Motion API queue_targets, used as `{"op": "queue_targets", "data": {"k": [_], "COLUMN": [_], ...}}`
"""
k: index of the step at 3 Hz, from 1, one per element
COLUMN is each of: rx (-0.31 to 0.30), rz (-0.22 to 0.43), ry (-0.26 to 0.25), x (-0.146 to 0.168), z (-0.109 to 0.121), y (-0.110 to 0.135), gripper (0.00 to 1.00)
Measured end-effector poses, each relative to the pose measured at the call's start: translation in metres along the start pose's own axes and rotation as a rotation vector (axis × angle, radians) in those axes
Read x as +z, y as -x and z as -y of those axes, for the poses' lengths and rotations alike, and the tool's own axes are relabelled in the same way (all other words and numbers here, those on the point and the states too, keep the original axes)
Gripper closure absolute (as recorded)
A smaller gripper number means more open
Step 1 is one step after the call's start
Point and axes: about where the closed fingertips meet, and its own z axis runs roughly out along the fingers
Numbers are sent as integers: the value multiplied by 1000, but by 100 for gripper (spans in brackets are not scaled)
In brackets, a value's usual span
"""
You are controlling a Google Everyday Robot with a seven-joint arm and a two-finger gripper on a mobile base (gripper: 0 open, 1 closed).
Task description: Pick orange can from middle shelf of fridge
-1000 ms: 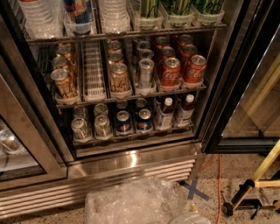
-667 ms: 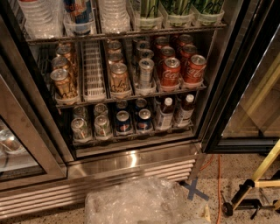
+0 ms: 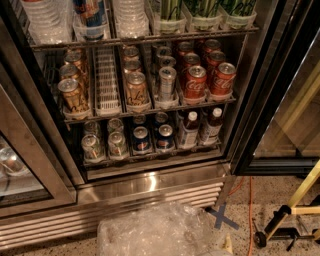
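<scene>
The fridge (image 3: pixel 150 182) stands open in front of me. Its middle shelf (image 3: pixel 150 112) holds brownish-orange cans with dark script in two lanes. One orange can (image 3: pixel 72 96) stands at the front of the far-left lane, with more behind it. Another orange can (image 3: pixel 136 90) stands at the front of the third lane. An empty white ribbed lane (image 3: pixel 107 80) lies between them. To the right are a silver-grey can (image 3: pixel 166 82) and red Coca-Cola cans (image 3: pixel 195 82). My gripper is not in view.
The top shelf holds water bottles (image 3: pixel 47 20) and green bottles (image 3: pixel 202 10). The bottom shelf holds cans (image 3: pixel 141 140) and small bottles (image 3: pixel 187 130). The open door's dark frame (image 3: pixel 262 100) stands at the right. Crumpled clear plastic (image 3: pixel 155 232) lies below the louvred grille (image 3: pixel 75 225). A yellow stand (image 3: pixel 300 200) is at bottom right.
</scene>
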Motion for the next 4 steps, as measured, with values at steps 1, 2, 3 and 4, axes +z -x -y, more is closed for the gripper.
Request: {"op": "queue_targets", "data": {"k": [1,2,3,4], "rx": [-5,-23,-38,-38], "rz": [-3,-50,-73,-73], "ry": [4,30,45,45], "x": [1,16,22,22], "z": [-2,-20,-30,-30], "y": [-1,-21,-31,-31], "gripper": [0,0,0,0]}}
